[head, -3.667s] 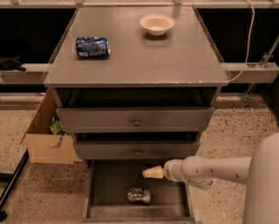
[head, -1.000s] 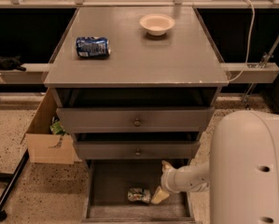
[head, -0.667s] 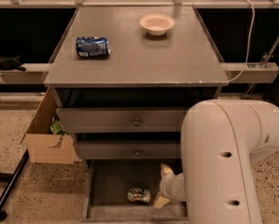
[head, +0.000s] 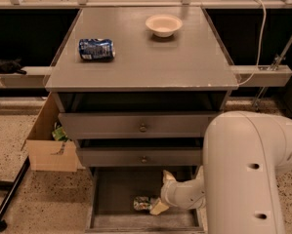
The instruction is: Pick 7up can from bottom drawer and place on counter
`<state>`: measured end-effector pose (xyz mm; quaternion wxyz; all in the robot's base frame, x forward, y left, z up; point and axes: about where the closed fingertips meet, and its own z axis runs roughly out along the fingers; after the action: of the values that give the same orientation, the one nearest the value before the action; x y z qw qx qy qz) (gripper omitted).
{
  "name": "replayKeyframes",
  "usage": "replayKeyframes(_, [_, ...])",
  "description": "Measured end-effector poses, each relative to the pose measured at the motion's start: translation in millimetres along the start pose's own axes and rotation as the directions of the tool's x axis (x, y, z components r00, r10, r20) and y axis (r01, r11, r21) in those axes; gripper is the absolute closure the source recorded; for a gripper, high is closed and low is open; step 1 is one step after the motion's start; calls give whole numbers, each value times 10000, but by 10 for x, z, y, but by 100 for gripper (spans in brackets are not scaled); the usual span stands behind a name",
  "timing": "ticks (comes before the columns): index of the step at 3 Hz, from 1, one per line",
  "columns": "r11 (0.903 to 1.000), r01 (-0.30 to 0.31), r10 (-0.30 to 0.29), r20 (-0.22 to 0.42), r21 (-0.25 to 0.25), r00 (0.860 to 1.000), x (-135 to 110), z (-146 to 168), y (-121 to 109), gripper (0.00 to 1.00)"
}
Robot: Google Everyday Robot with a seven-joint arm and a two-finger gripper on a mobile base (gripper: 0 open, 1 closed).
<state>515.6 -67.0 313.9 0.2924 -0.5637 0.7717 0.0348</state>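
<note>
The 7up can point(head: 143, 203) lies on its side on the floor of the open bottom drawer point(head: 114, 199), green and white and dented. My gripper point(head: 161, 195) is down inside the drawer at the can's right end. One pale fingertip point(head: 159, 207) rests against the can's right side and the other pale finger point(head: 168, 176) is up behind it. The counter point(head: 150, 57) is the grey slab on top of the cabinet. My large white arm point(head: 245, 174) fills the lower right and hides the drawer's right side.
A blue and white can point(head: 96, 49) lies on the counter's left and a white bowl point(head: 163, 25) stands at its back right. Two knob-fronted drawers point(head: 142, 128) are partly pulled out above the bottom one. A cardboard box point(head: 48, 140) stands on the floor to the left.
My arm has swung in from the right and lowered; the gripper moved from above the drawer down to the can's right end. The can has not moved.
</note>
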Motion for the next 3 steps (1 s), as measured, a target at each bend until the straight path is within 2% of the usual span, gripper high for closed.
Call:
replayKeyframes(1, [9991, -398, 404, 567, -124, 9976, -131, 123, 171, 0])
replayKeyframes(2, [9991, -398, 404, 567, -124, 9976, -131, 123, 171, 0])
replayKeyframes(3, [9982, -546, 561, 649, -242, 9963, -83, 167, 314, 0])
